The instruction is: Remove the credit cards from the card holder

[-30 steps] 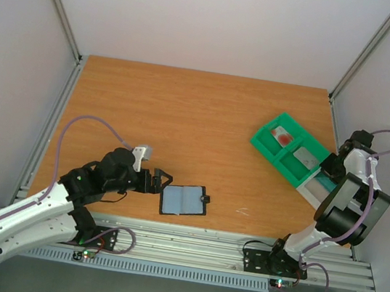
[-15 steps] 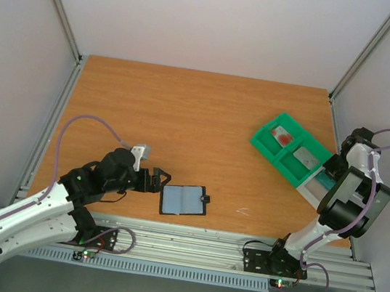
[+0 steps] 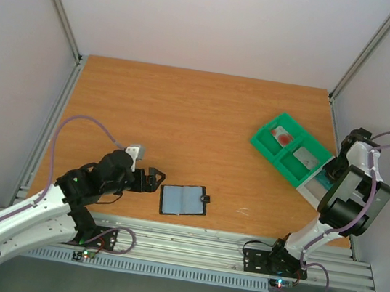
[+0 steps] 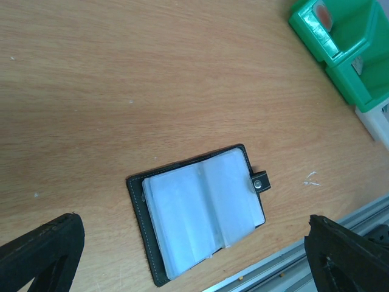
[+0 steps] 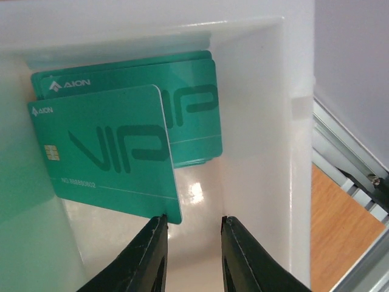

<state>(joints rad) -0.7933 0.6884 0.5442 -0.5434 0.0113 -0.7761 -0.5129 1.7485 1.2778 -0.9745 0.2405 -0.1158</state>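
Open wallet (image 3: 183, 200), long axis left–right, near the front edge of the table (image 3: 185, 115) just right of the wide-open left gripper (image 3: 155, 182), the nearer arm; right gripper (image 5: 193, 225), slightly parted and empty, over cards (image 5: 109, 152) in a white bin (image 5: 255, 121).

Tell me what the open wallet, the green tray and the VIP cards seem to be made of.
Wallet: black leather or an imitation, with a stitched edge; glossy clear plastic sleeves inside; shiny, metal-looking snap.
Green tray: hard moulded plastic with a slight sheen.
VIP cards: thin, stiff plastic with smooth printed faces; one shows a metallic chip.
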